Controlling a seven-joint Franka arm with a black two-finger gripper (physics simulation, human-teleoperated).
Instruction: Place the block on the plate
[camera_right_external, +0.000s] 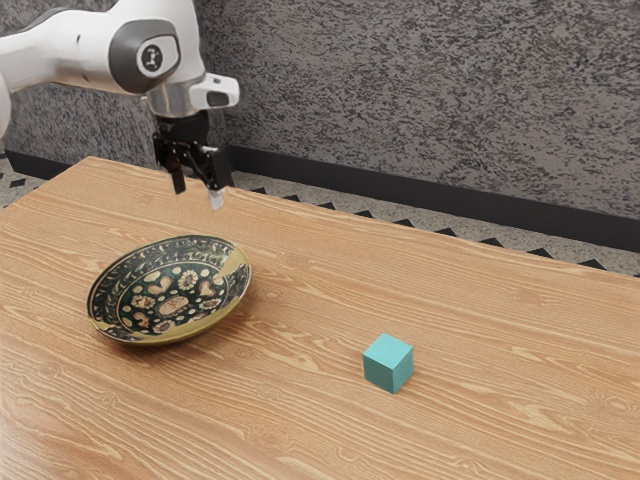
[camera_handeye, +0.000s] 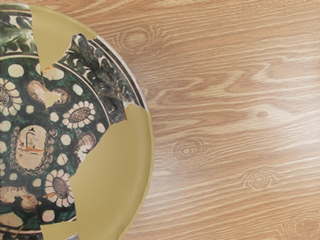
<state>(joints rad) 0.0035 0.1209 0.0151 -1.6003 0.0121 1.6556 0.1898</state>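
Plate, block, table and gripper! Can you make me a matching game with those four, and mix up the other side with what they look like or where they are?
Things:
1. the plate
2. the block
3. the table
4. the gripper

Clues:
A. small, blue-green all over
B. light brown with wood grain
C. up in the air, open, holding nothing
D. round, with flowers on dark green

Right pairs: 1-D, 2-A, 3-B, 4-C
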